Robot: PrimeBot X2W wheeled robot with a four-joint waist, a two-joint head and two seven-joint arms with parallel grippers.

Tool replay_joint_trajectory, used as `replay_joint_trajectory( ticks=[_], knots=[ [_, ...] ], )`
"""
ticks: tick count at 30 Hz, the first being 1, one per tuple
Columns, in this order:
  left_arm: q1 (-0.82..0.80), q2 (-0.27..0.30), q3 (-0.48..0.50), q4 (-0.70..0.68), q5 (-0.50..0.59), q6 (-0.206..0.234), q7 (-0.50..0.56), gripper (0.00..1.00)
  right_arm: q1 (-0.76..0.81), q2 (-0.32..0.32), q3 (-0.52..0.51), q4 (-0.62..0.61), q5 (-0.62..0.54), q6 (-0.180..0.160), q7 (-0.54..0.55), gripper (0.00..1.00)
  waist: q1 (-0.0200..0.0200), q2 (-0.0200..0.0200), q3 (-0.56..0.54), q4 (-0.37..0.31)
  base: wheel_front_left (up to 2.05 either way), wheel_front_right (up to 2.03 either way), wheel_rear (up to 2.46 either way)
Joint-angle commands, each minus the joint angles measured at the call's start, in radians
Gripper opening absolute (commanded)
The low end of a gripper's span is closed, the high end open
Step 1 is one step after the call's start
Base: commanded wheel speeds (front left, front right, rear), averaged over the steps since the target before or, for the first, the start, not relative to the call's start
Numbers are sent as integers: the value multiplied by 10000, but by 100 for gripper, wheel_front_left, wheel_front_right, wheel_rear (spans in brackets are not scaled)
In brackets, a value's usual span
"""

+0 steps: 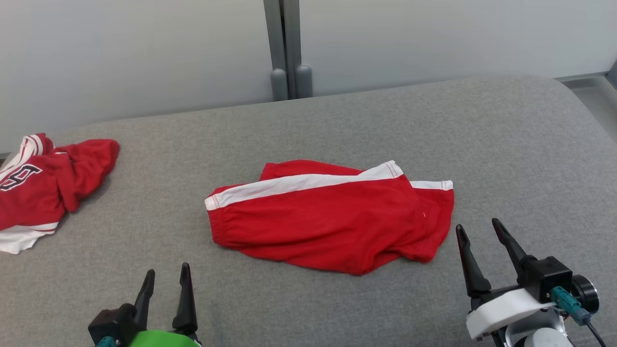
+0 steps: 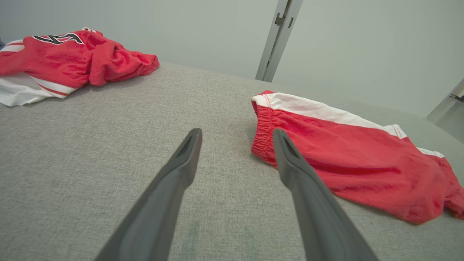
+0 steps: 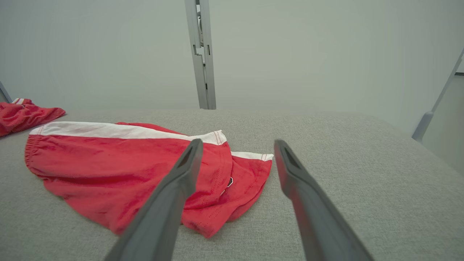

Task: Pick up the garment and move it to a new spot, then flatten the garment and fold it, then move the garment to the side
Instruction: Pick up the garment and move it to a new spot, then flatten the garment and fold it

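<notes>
Red shorts (image 1: 332, 217): rumpled, mid-way across grey cushion (image 1: 434, 120). Probably light, limp, not slippery. I judge elastic waistband (image 2: 261, 123) the firmest hold. My left gripper (image 1: 167, 270) and right gripper (image 1: 478, 224): spread wide, empty, near front edge.

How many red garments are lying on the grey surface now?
2. The red shorts lie in the middle. The red jersey lies crumpled at the robot's far left, partly cut off in the head view, so more cloth there may be hidden.
</notes>
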Motion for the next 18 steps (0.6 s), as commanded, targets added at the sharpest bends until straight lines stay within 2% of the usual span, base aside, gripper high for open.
replay_joint_trajectory(
  ticks=[1,18],
  knots=[
    [161,-2,3,-40,-13,-66,-9,100,99,-35,8,49,53,-3,-3,100,0,0,2,-2,0,0,0],
    [149,-2,-136,-124,-107,-69,-9,100,59,-33,94,276,98,-3,-3,100,0,0,30,60,0,0,0]
  ],
)
